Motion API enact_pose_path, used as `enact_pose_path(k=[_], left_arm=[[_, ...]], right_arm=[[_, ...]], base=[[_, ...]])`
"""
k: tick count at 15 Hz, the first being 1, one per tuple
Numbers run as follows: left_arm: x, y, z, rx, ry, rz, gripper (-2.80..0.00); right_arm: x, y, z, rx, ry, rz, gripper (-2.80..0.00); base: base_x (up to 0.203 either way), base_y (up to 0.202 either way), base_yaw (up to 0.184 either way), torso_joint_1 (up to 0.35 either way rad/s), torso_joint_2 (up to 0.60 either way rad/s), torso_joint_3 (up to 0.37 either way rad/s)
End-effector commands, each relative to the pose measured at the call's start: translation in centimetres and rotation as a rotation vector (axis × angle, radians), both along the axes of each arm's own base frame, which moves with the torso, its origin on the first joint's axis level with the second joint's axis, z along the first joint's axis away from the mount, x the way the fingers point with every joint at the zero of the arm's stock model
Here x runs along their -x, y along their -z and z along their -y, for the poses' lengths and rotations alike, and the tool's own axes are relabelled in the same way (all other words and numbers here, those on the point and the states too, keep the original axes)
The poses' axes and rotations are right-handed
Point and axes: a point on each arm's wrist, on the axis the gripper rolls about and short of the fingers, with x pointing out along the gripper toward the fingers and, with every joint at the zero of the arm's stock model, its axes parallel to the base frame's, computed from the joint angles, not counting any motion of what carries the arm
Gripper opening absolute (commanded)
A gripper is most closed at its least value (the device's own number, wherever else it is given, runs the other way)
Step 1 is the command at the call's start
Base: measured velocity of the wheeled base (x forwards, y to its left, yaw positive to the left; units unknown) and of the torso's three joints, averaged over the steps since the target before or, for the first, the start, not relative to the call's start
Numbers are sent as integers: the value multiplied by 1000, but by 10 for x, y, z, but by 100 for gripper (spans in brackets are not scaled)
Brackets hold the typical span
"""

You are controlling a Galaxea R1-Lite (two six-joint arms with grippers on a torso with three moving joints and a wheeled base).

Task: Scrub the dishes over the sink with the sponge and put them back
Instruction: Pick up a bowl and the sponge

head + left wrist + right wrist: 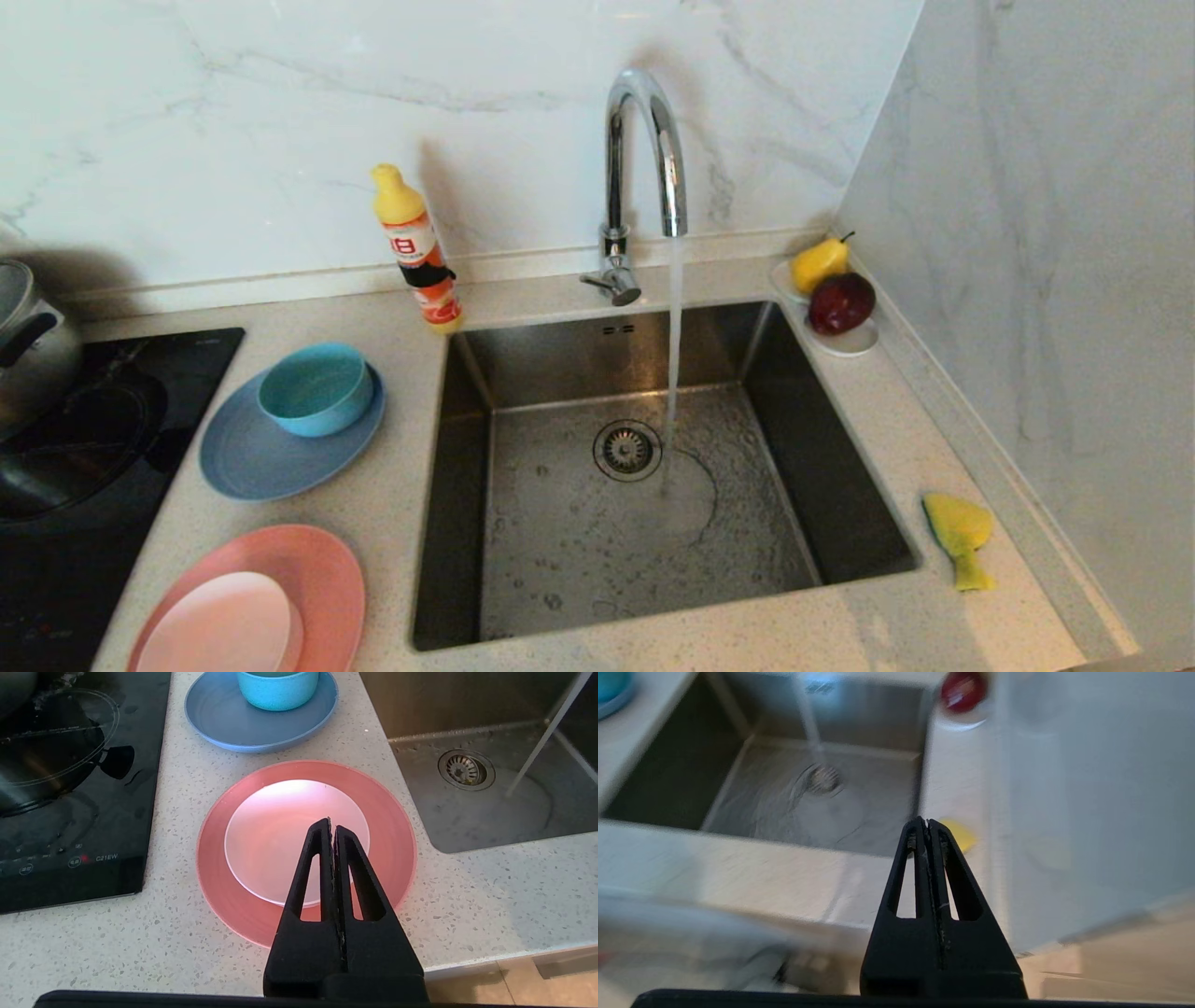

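A steel pot (28, 350) sits on the black hob (84, 467) at the far left of the desk (392, 523); just beside the hob, near the front edge, the large salmon-pink plate (317, 569) carries the small pale pink dish (224, 623); the left claw (331, 826) hangs above these two, clenched with its tips pressed together and holding nothing; behind them the grey-blue plate (247, 457) bears the teal bowl (316, 387); a yellow and orange detergent bottle (415, 247) stands at the sink's back left corner; the sink (467, 485) holds only water, with the chrome tap (644, 159) running a stream down beside the drain strainer (627, 450); at the back right corner a small white dish (851, 341) holds a pear and a dark red apple; the sponge (960, 537) lies on the desk just right of the sink, near the front; the right claw (928, 826) is clenched and empty, up above the desk's front edge with the sponge just past its tips.
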Motion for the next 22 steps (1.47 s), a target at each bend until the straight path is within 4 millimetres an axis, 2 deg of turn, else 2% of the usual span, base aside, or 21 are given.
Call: enact_pose_path(k=[1,5,11,17,22], left_arm=[[-2,5,0,0,0,-22,-280],[-1,5,0,0,-2,-18,-280],[-2,5,0,0,-2,-20,-280],[-2,5,0,0,-2,-20,-280],[-1,5,0,0,-2,-20,-280]], right_arm=[[-32,-20,-1,0,-38,-119,-280],[-84,-24,0,48,-54,-301,-280],[-159,-10,-1,86,-10,-545,-280],[-198,14,-20,131,44,-693,-280],[-209,33,-25,126,111,-760,-280]], base=[[0,0,0,0,0,0],[0,0,0,0,0,0],[0,0,0,0,0,0],[0,0,0,0,0,0],[0,0,0,0,0,0]])
